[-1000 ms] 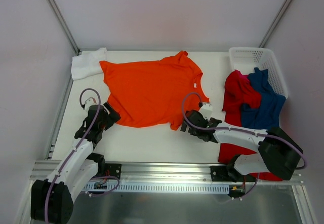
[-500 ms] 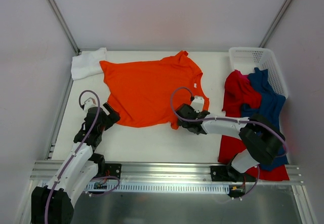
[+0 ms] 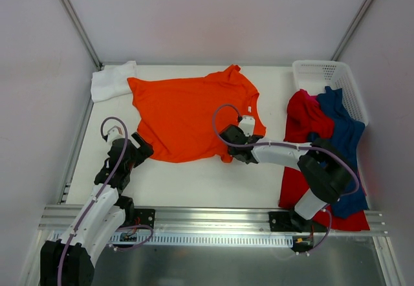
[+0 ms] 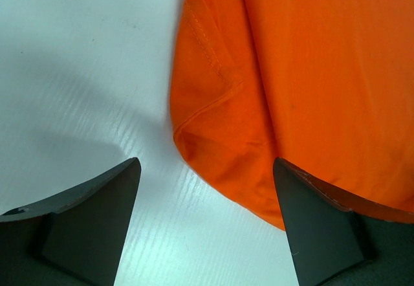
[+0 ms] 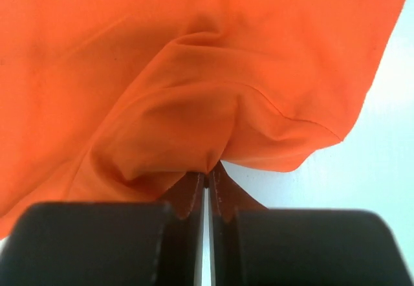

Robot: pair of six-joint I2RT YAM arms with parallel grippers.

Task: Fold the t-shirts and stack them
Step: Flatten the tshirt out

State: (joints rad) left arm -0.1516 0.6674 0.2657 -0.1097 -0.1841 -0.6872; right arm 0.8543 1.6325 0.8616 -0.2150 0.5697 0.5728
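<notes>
White table (image 3: 194,182) from above: orange t-shirt (image 3: 187,111) spread flat left of white basket (image 3: 330,79), unfolded; white t-shirt (image 3: 111,82) folded farther left; red t-shirt (image 3: 303,116) and dark blue t-shirt (image 3: 341,136) heaped at basket's near side. No stacking done yet. From left wrist: left gripper (image 4: 205,169) spread wide around orange corner, gripping nothing. From right wrist: right gripper (image 5: 207,177) pinched shut on puckered orange hem

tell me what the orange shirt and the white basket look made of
The orange t-shirt: probably thin knit cloth, matte; it bunches into soft folds where the shut right gripper pinches it, and the hem shows stitching. The basket: likely hard white plastic; straight walls pierced with rows of holes.
</notes>
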